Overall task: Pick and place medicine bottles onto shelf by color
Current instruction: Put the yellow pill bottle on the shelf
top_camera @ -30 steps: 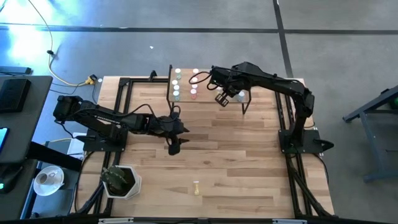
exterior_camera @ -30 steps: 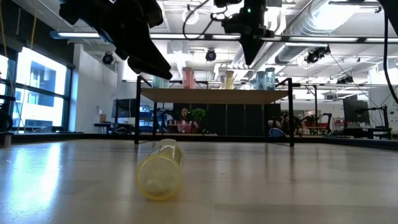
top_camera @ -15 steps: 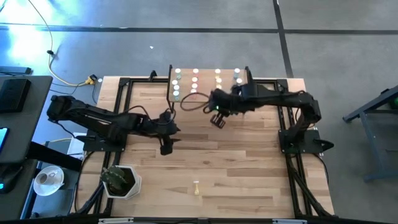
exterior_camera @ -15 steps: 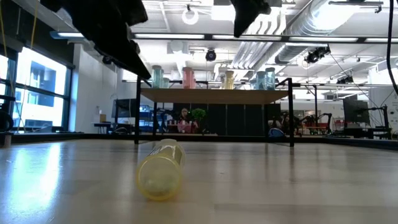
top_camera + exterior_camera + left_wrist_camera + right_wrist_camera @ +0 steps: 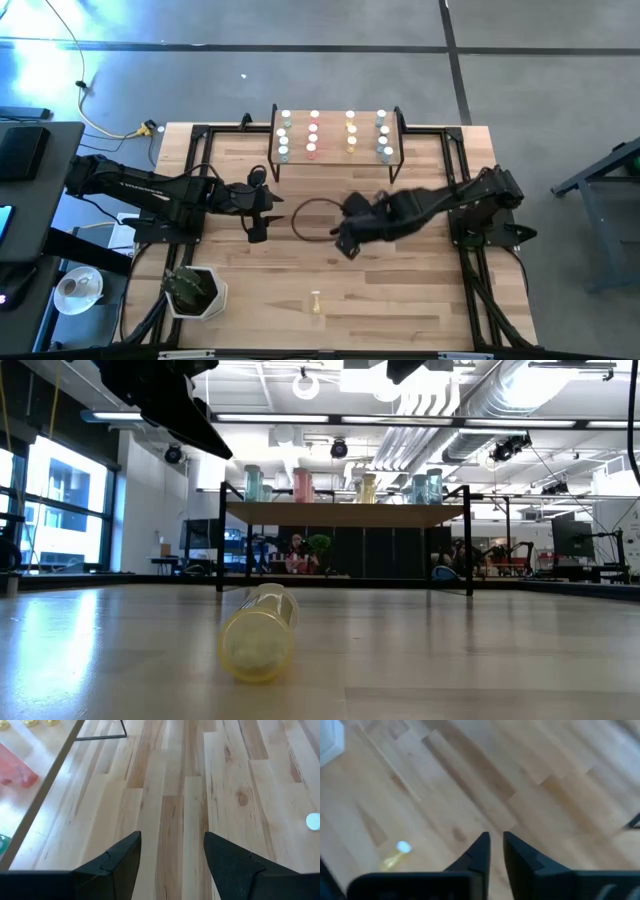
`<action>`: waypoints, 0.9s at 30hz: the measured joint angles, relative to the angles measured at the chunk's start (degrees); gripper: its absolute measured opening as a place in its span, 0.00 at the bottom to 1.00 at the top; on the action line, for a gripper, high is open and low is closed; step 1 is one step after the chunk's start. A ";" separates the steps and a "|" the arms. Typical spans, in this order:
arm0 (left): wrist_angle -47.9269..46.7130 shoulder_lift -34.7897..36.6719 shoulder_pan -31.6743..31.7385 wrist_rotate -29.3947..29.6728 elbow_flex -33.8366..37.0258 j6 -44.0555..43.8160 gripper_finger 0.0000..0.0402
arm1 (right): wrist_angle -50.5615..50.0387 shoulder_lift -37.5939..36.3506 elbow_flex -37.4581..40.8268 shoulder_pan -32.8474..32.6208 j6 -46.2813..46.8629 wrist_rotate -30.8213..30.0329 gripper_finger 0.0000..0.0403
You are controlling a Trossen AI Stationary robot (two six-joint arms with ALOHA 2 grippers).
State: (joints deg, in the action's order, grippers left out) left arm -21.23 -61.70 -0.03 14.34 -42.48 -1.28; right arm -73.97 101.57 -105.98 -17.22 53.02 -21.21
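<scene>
The right end effector (image 5: 345, 245) hangs over mid-tabletop (image 5: 400, 280), fingers nearly closed with a thin gap, grasping nothing. The left end effector (image 5: 257, 233), released, waits left of centre. One yellow bottle (image 5: 316, 300) lies near the front edge; the others stand on the shelf (image 5: 335, 135) at the far side.

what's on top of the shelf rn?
The small light-wood shelf on black legs carries four rows of white-capped medicine bottles, sorted green, pink, yellow, blue from the left arm's side. From overhead mostly caps show; the low view shows only the front bottles.
</scene>
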 joint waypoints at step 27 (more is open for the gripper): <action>-10.85 3.07 0.00 -1.30 0.00 -3.04 0.52 | 55.60 6.88 12.97 -14.77 16.34 -0.68 0.31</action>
State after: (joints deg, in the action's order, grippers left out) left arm -32.08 -58.63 -0.03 13.04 -42.48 -4.32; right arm -18.37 108.46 -93.01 -31.99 69.36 -21.89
